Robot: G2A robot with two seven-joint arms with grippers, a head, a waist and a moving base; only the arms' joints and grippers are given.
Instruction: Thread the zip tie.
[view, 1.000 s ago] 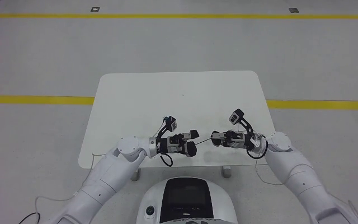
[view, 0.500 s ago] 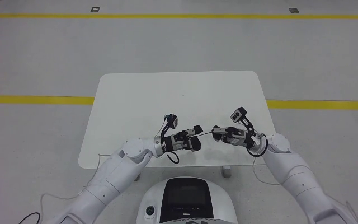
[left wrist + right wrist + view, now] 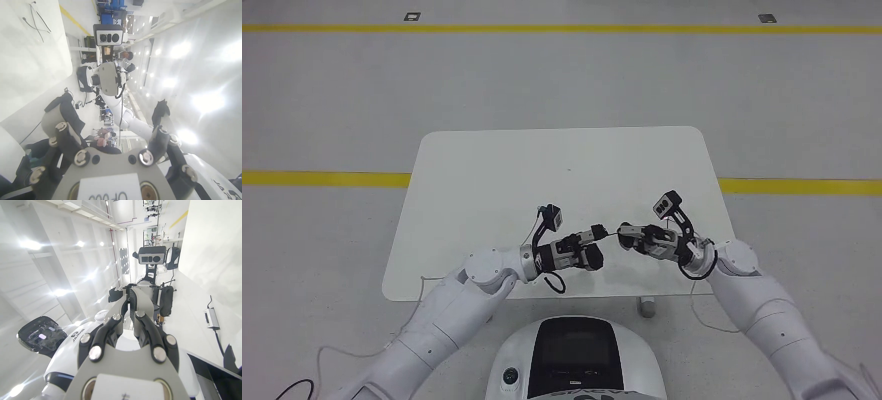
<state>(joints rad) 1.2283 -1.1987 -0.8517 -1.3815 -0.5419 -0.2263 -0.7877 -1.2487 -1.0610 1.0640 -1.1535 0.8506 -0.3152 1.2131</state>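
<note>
Zip tie (image 3: 609,234): thin dark strip above table (image 3: 492,180), between the grippers; right gripper (image 3: 123,294) pinched narrow, apparently on one end; left gripper (image 3: 112,104) spread wide, empty; advice: line up tip and head squarely before closing.

White tabletop (image 3: 472,170) with rounded corners, standing on a pale grey floor (image 3: 562,90). A far yellow line (image 3: 562,28) crosses the floor well beyond the tabletop; a near yellow line (image 3: 322,178) shows on both sides of it and is hidden where the tabletop covers it. Two small dark floor plates (image 3: 413,16) lie just beside the far line. Overhead, a white beamed ceiling (image 3: 56,262) carries rows of round lights (image 3: 80,243), with broad glare patches (image 3: 206,102).
</note>
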